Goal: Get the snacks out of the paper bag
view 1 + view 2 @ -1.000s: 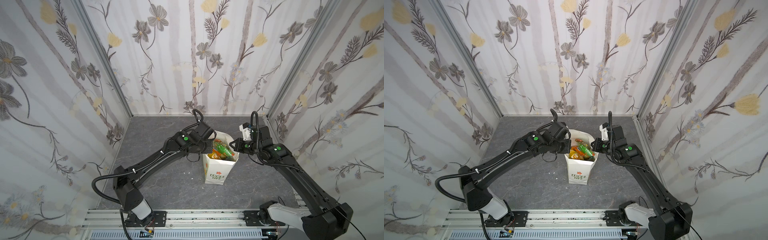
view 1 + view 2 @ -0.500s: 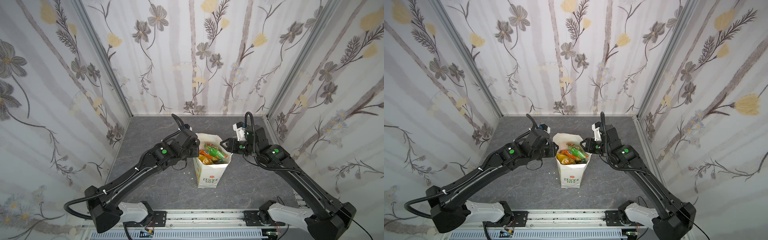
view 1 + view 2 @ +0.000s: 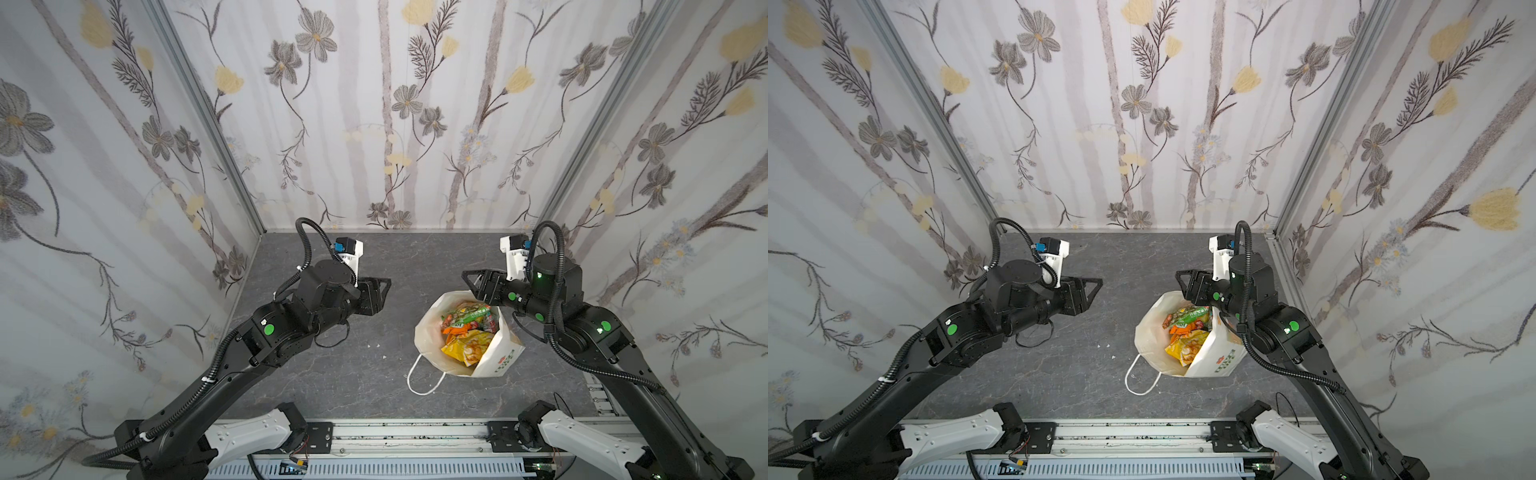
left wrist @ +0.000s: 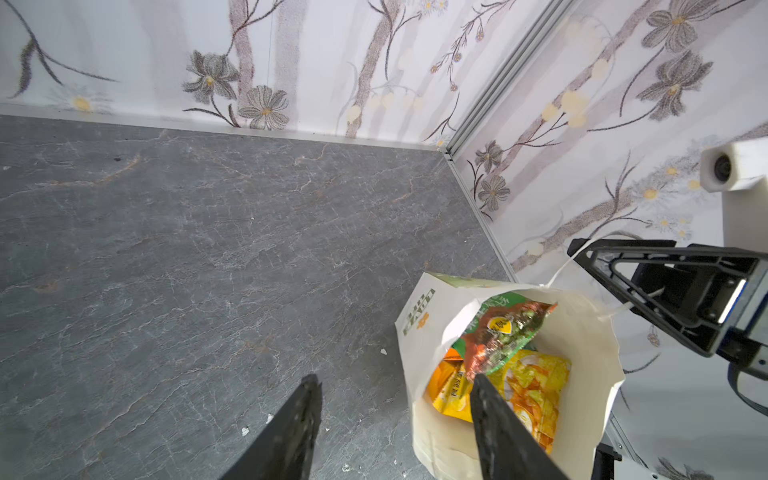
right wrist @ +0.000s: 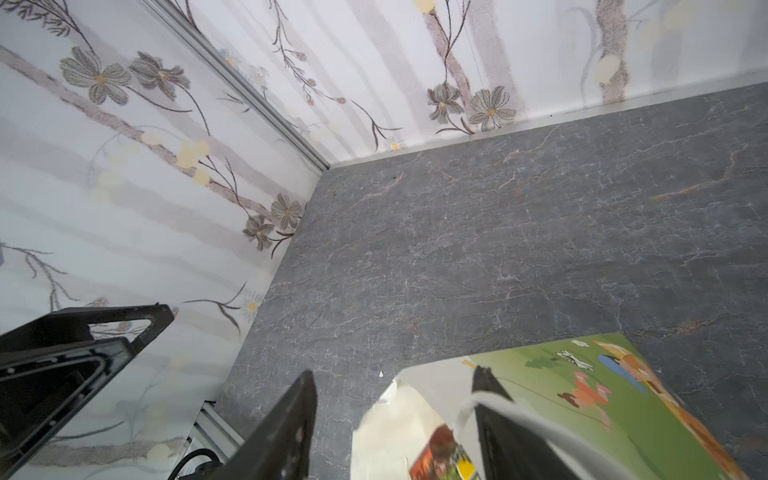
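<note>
Snacks (image 3: pixel 467 328) lie heaped inside the paper bag (image 3: pixel 500 353), a green packet uppermost with orange and yellow packets beneath.

From the left:
- **Left side:** A floral-papered left wall (image 3: pixel 104 208) closes this side. It meets the back wall at a metal corner post (image 3: pixel 208 124).
- **Left pincer (image 3: pixel 380 295):** It hangs above bare tabletop with its fingers spread and nothing between them, well apart from the bag.
- **Tabletop (image 3: pixel 332 374):** The surface is dark grey and stone-veined, and it lies open across the middle and back. A few white specks (image 3: pixel 376 345) lie there.
- **Bag:** It sits right of centre with its mouth gaping. One white cord handle (image 3: pixel 424 378) trails onto the tabletop at its near side.
- **Right pincer (image 3: pixel 471 284):** It hangs at the bag's far rim, fingers spread. In the right wrist view a second cord handle (image 5: pixel 463 409) lies against one finger, not pinched.
- **Right side:** The right wall (image 3: pixel 665 249) stands close behind that arm, leaving little room there.
- **Near edge:** A mounting rail (image 3: pixel 399 436) bounds it.
</note>
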You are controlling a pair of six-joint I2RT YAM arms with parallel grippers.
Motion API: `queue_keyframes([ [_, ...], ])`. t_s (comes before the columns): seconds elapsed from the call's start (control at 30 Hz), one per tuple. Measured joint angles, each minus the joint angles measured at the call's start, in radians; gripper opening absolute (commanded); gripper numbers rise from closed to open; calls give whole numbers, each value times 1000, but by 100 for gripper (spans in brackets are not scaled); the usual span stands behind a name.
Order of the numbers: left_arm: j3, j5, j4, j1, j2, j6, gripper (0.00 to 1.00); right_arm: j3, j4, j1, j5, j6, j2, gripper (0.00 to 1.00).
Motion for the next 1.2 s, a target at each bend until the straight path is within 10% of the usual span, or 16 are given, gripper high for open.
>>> queue_keyframes([
  [0.13,19,117,-21,-6,120,-58,70,-1,-21,-6,38,-10,63,40],
  [0.47,-168,278,53,-101,179,-278,95,66,-42,-183,121,-61,141,43],
  [0.8,-64,295,232,-98,415,-304,96,2,-74,-241,66,-114,198,48],
  [1.2,-34,346,487,-32,562,-340,38,-28,-77,-311,13,-129,153,69],
])
